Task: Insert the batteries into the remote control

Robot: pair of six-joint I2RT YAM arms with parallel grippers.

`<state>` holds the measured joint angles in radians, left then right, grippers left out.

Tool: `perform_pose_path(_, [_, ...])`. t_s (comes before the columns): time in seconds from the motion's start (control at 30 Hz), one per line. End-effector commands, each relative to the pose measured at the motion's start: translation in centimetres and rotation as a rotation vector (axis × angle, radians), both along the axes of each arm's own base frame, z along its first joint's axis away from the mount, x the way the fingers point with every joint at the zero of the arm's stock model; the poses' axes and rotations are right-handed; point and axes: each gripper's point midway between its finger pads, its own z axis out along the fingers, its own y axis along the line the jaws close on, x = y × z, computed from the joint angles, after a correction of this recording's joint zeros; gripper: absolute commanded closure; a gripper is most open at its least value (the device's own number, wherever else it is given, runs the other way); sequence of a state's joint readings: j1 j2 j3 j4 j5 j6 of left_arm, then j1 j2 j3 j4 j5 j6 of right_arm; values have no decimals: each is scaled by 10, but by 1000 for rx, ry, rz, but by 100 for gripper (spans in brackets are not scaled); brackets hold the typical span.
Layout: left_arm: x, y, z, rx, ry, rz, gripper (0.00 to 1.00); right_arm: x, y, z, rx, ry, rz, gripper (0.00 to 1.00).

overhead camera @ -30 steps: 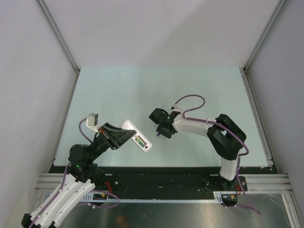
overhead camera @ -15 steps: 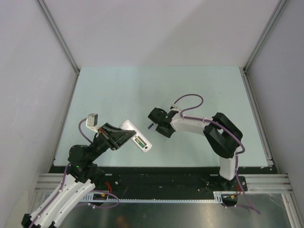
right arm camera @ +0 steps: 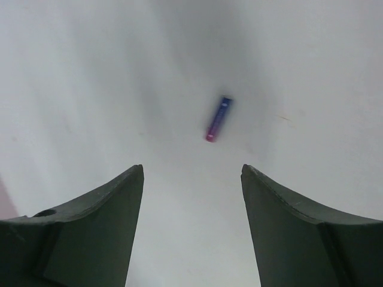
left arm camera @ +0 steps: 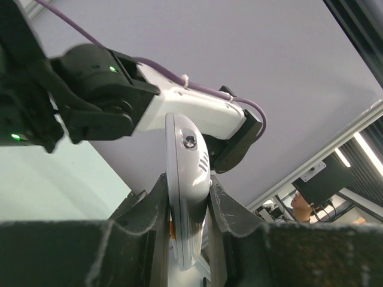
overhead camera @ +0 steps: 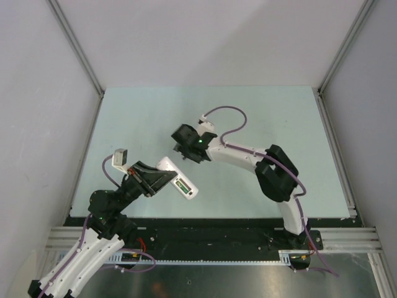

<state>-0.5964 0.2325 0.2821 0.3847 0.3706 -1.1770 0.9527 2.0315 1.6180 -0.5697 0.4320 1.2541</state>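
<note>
The left gripper (left arm camera: 187, 186) clamps the remote (left arm camera: 187, 152) while the right gripper (right arm camera: 191, 179) hangs, jaws spread, above the purple battery (right arm camera: 218, 119) on the table (overhead camera: 260, 112)

Colours on record
White remote control (overhead camera: 171, 169); green battery (overhead camera: 182, 184); loose battery (right arm camera: 218, 119) blue-purple with pink tip; table (overhead camera: 248, 118) plain pale mint.

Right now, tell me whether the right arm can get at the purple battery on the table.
Probably yes. The right gripper is open, and the purple battery lies alone on the bare table just ahead of it, with nothing in between.
</note>
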Motion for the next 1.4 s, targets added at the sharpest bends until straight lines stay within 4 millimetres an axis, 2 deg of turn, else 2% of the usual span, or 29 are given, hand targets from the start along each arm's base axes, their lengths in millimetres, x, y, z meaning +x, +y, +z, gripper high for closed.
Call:
perform_pose_path(0.0, [-10, 4, 18, -31, -52, -16, 100, 24, 28, -7, -23, -25, 23, 28])
perform_pose_path(0.03, [-10, 4, 19, -32, -53, -16, 100, 29, 31, -11, -27, -12, 21, 28])
perform_pose_path(0.07, [-10, 4, 19, -33, -53, -14, 100, 36, 36, -22, -49, 17, 18, 28])
perform_pose_path(0.23, [-9, 5, 19, -24, -61, -2, 100, 53, 35, -49, -100, 80, 1, 32])
perform_pose_path(0.27, [-9, 5, 19, -23, -61, 2, 100, 50, 30, -67, -145, 117, 1, 32])
perform_pose_path(0.3, [-7, 5, 18, -22, -60, 8, 100, 54, 33, -62, -135, 114, -2, 32])
perform_pose_path(0.47, [-6, 6, 19, -11, -67, 22, 100, 44, 13, -88, -177, 180, -33, 33])
perform_pose_path(0.53, [-5, 6, 19, -9, -69, 27, 100, 34, 4, -99, -190, 210, -30, 33])
perform_pose_path(0.67, [-4, 5, 17, -1, -62, 26, 100, 28, -7, -110, -228, 235, -5, 34])
perform_pose_path(0.8, [-3, 5, 15, -2, -59, 30, 100, 29, -14, -107, -269, 219, -1, 34])
perform_pose_path(0.9, [-4, 5, 15, -2, -56, 25, 100, 39, -10, -84, -239, 125, -2, 33])
perform_pose_path(0.93, [-5, 5, 16, -3, -61, 25, 100, 49, 1, -70, -192, 56, -1, 33])
perform_pose_path(0.97, [-5, 5, 15, -2, -60, 24, 100, 56, 6, -44, -153, -12, 5, 33])
perform_pose_path(1.03, [-6, 5, 16, -4, -62, 22, 100, 65, 19, -15, -127, -115, 48, 35])
perform_pose_path(1.07, [-6, 5, 16, -4, -60, 20, 100, 76, 36, 15, -50, -206, 71, 37])
perform_pose_path(1.1, [-5, 5, 16, -2, -57, 21, 100, 78, 42, 21, -27, -231, 93, 44])
perform_pose_path(1.13, [-6, 5, 18, -3, -63, 19, 100, 92, 54, 40, 34, -306, 128, 49])
perform_pose_path(1.17, [-6, 5, 20, -4, -70, 22, 100, 90, 70, 45, 107, -307, 207, 53])
perform_pose_path(1.2, [-5, 6, 20, -5, -70, 31, 100, 93, 77, 45, 136, -312, 231, 62])
perform_pose_path(1.23, [-6, 7, 22, -9, -73, 35, 100, 101, 83, 54, 169, -349, 261, 71])
perform_pose_path(1.3, [-4, 12, 24, -16, -81, 64, 100, 98, 99, 53, 229, -356, 339, 90])
perform_pose_path(1.33, [-4, 13, 25, -17, -82, 70, 100, 101, 107, 60, 264, -385, 358, 97])
perform_pose_path(1.37, [-2, 14, 23, -12, -75, 84, 100, 100, 116, 63, 313, -394, 410, 100])
